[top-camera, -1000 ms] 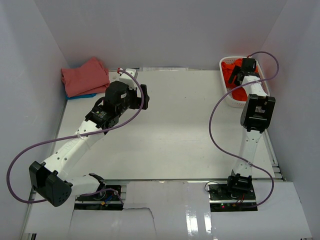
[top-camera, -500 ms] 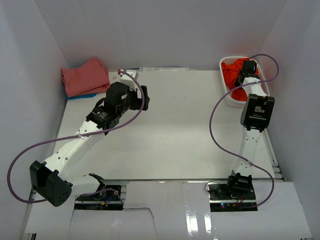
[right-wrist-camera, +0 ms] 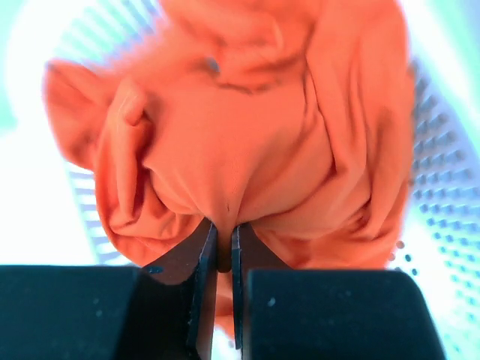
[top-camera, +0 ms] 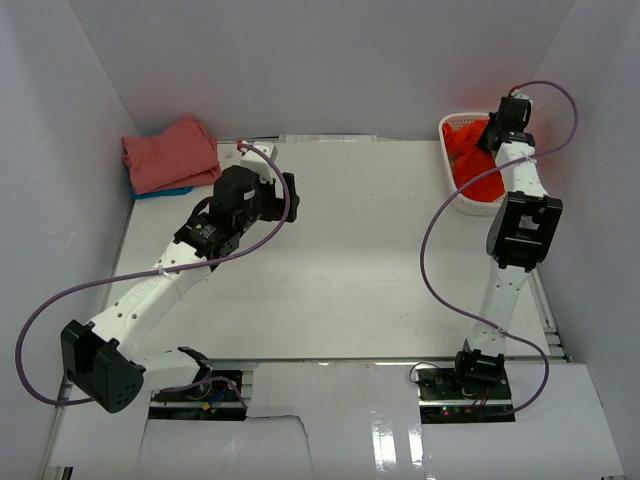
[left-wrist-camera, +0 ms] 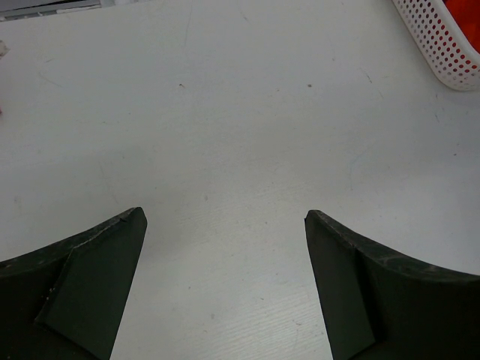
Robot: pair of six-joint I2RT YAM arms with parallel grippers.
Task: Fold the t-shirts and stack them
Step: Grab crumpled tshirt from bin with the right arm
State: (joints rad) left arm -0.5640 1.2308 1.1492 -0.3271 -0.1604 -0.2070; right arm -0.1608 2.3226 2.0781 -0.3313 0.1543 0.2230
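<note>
Right pincer (right-wrist-camera: 223,238) clenched on fold of orange shirt (right-wrist-camera: 255,142), basket (right-wrist-camera: 439,217) beyond it (grip likely for hauling shirt out to fold); left pincer (left-wrist-camera: 223,216) released, empty, over bench (left-wrist-camera: 225,112).

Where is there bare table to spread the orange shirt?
The wide middle of the table, between the left gripper and the basket, is bare. Crowded: the far-left corner, with the folded pink shirt on a blue one.

orange-red t-shirt (right-wrist-camera: 247,142), salmon-pink t-shirt (top-camera: 170,152), white basket (left-wrist-camera: 442,46)
</note>
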